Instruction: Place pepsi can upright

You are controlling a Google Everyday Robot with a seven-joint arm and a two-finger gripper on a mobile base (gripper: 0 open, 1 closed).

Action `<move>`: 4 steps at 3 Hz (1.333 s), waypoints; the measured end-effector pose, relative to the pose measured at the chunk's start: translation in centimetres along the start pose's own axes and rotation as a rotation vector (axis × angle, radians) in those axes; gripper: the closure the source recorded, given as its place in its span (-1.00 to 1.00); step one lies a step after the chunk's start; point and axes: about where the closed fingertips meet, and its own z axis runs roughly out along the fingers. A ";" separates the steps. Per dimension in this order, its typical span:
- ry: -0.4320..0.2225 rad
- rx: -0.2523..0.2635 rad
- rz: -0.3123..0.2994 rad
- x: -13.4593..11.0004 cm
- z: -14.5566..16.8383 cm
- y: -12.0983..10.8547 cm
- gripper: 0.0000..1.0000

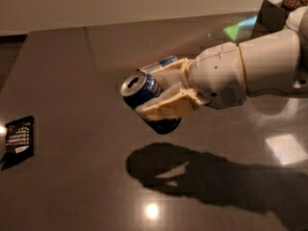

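Observation:
The pepsi can (pixel 147 89) is dark navy with a silver top. It is held above the dark table (pixel 72 81), tilted, with its top facing left and slightly up. My gripper (pixel 153 93) comes in from the right on the white arm (pixel 250 73) and is shut on the can, one cream finger above it and one below. The can's shadow falls on the table below and to the right. A second, blue-and-silver can (pixel 162 62) shows just behind the gripper, mostly hidden by it.
A black snack packet (pixel 18 136) lies flat near the table's left edge. A dark container (pixel 276 6) with brown contents stands at the far right corner. The table's far edge runs along the wall.

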 end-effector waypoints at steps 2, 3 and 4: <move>-0.173 -0.025 0.024 0.7 1.8 0.4 1.00; -0.244 -0.044 0.019 1.2 2.8 0.5 1.00; -0.322 -0.071 0.015 1.6 3.5 0.5 1.00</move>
